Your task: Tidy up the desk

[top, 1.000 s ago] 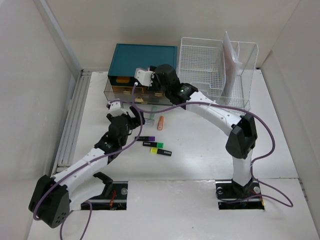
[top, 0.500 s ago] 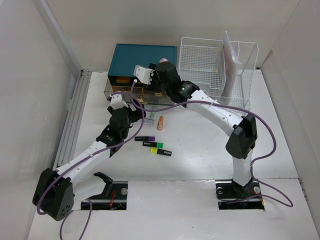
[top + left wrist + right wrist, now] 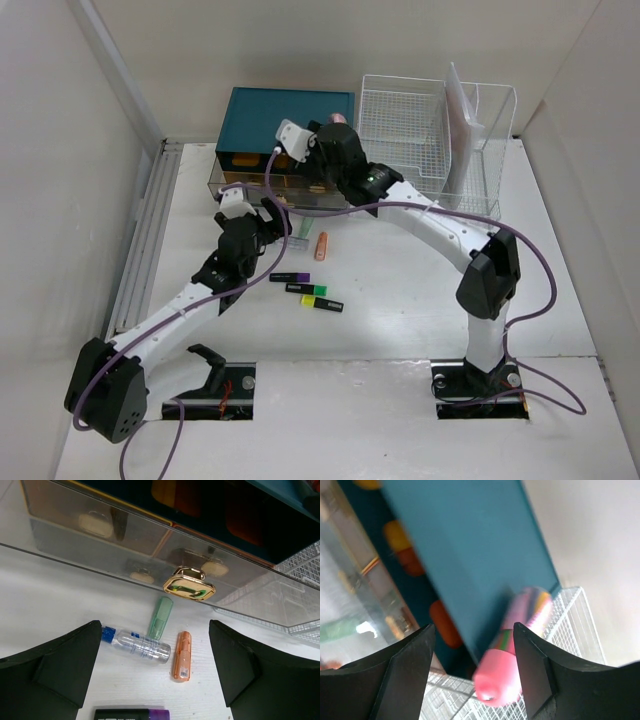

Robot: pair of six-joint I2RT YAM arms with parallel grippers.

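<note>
The white desk (image 3: 400, 300) holds loose items. My left gripper (image 3: 278, 222) is open and well above the desk, facing a clear bottle with a blue cap (image 3: 135, 644), a green tube (image 3: 160, 617) and an orange tube (image 3: 182, 656); they show between its fingers (image 3: 60, 660). The orange tube also shows in the top view (image 3: 321, 246). My right gripper (image 3: 330, 128) is open above the back right of the teal cabinet (image 3: 290, 110). A blurred pink tube (image 3: 520, 645) lies between its fingers at the cabinet's top edge; it also shows in the top view (image 3: 337, 118).
Three highlighters (image 3: 306, 289) lie in a row near the desk's middle. A clear drawer unit (image 3: 100, 535) stands in front of the cabinet, with a gold clip (image 3: 189, 586) at its base. A white wire basket (image 3: 400, 130) stands at the back right. A grey rail (image 3: 145, 240) runs along the left edge.
My right gripper has turned a little but stayed above the cabinet top. My left gripper has moved slightly forward toward the drawers.
</note>
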